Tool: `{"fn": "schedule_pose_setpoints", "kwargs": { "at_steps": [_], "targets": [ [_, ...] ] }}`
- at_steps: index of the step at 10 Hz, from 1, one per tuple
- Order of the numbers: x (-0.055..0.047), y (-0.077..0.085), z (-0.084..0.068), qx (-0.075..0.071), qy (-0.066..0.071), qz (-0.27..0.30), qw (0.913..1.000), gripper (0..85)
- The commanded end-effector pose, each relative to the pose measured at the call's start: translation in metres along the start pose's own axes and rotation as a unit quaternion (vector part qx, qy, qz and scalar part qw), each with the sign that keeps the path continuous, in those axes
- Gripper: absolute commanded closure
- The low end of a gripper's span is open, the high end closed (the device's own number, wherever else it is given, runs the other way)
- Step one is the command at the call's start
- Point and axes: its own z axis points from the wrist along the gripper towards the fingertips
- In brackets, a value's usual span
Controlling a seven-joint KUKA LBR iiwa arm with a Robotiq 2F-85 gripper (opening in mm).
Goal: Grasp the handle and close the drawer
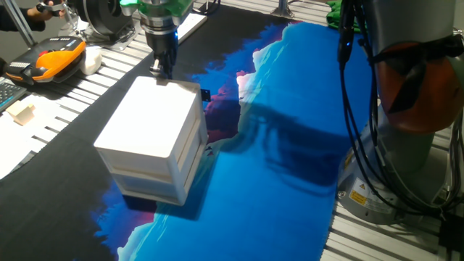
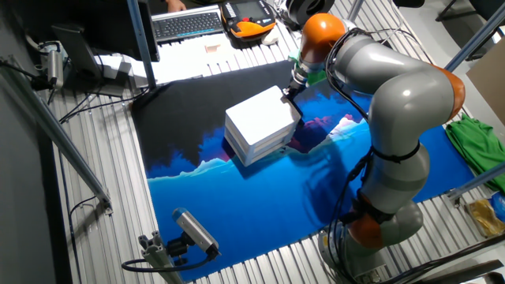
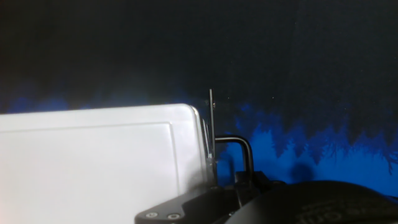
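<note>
Jaws' state unreadable at the drawer [image 1: 190, 114] handle [image 3: 239, 151], behind the white cabinet [image 1: 148, 138].

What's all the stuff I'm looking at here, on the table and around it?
cabinet: one, white, two tiers, across the mat's black-to-blue border
drawer: one, white, upper tier of the cabinet
handle: one, dark metal loop, at the cabinet's edge in the hand view
mat: one, blue and black, covering the table
table: one, grey slatted metal
keyboard: one, black, far edge of the table
handheld controller: one, orange and black, beside the mat
green cloth: one, off the mat's end, beside the arm
small camera: one, grey, on the table's near edge
arm: one, grey with orange joints
hand: one, dark, at the cabinet's far top edge
</note>
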Motion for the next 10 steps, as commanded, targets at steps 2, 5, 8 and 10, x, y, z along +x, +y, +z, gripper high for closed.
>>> {"fn": "schedule_pose_setpoints", "kwargs": {
  "at_steps": [2, 5, 8, 10],
  "targets": [
    [-0.0001, -0.0001, 0.0, 0.003, 0.001, -0.008, 1.0, 85.0],
    [0.0, 0.0008, 0.0003, 0.017, -0.003, 0.0, 0.9998, 68.0],
    [0.0001, 0.0013, 0.0003, 0.017, -0.001, 0.003, 0.9999, 68.0],
    [0.0001, 0.0014, 0.0006, 0.015, -0.001, 0.004, 0.9999, 68.0]
  ]
}}
